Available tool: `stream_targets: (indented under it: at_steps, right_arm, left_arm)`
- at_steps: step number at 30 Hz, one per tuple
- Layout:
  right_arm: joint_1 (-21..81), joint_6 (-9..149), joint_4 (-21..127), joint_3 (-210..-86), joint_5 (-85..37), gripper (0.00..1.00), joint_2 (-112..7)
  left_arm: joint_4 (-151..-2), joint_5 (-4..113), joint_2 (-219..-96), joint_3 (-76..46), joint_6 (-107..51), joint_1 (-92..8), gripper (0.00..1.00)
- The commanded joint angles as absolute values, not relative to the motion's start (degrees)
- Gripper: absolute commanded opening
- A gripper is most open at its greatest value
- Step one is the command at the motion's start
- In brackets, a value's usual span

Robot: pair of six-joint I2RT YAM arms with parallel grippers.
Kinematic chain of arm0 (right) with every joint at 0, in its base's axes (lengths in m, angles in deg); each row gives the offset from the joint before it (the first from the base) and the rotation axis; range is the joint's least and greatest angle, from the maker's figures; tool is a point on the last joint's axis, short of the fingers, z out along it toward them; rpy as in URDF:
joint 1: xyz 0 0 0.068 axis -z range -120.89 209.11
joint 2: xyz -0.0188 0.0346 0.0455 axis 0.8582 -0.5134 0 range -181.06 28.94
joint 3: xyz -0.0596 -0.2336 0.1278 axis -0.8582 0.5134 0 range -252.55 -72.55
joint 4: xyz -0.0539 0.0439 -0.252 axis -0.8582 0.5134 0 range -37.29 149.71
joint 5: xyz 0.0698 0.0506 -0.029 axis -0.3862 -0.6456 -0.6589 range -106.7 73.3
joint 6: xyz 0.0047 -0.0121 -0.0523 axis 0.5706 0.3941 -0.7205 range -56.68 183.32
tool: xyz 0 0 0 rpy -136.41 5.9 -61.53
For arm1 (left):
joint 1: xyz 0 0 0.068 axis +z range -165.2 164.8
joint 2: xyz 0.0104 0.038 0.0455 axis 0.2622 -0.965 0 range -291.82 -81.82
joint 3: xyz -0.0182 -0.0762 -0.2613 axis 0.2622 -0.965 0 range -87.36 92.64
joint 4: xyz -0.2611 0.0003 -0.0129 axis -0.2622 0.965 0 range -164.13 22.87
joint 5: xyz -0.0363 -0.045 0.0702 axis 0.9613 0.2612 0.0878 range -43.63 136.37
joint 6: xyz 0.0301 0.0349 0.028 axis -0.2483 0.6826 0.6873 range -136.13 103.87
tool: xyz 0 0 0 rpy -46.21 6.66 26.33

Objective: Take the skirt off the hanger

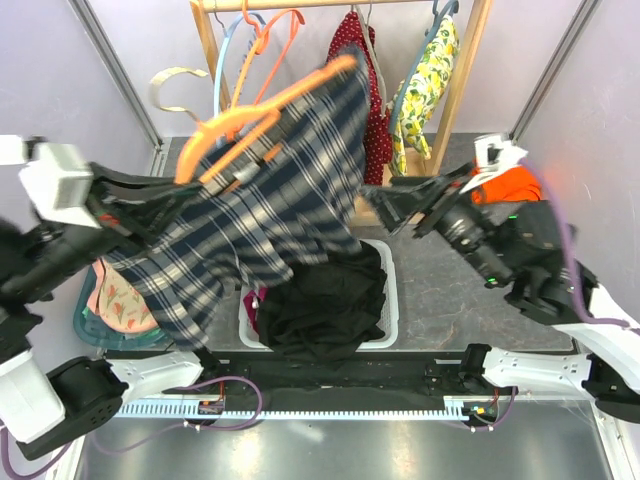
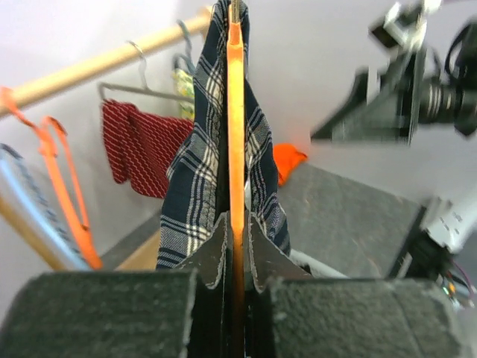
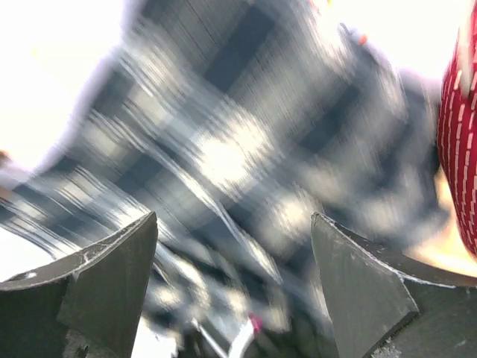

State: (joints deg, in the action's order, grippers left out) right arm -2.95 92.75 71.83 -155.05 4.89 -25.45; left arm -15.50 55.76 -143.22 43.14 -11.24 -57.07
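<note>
The left claw point(image 2: 235, 250) is pinching shut on the hanger point(image 2: 235, 112), holding it tilted in the air above the bench point(image 1: 450, 290). The skirt point(image 1: 280, 210) is draping from the hanger over a basket point(image 1: 392, 290). The right claw point(image 3: 235, 224) is gaping wide, gripping nothing, with the blurred plaid just ahead of it.

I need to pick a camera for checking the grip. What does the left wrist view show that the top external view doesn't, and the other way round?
Only the left wrist view: the left gripper shut on the hanger, seen edge-on, with the skirt draped down both sides. Only the top external view: the black garment in the white basket and the teal bin. Both: skirt, hanger, the right gripper, the red dotted garment and the wooden rail.
</note>
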Motion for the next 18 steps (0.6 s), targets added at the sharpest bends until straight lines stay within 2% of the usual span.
stream_targets:
  at_steps: [1,8,12,18]
  right_arm:
    - [-2.85,89.34,65.73,-160.88,6.77,0.90,-25.36]
    - [-2.85,89.07,65.63,-162.03,7.47,0.91,-29.68]
    - [-2.85,87.40,65.81,-160.01,11.77,0.92,-30.21]
    - [-2.85,82.32,65.37,-159.83,24.33,0.91,-29.24]
  left_arm:
    - [-16.75,64.20,-144.48,39.39,-9.45,-57.13,0.02]
    - [-16.04,64.91,-145.54,39.64,-9.62,-57.13,0.02]
    - [-16.12,65.18,-145.71,39.91,-9.80,-57.13,0.02]
    - [-16.04,65.79,-145.36,39.91,-9.71,-57.13,0.02]
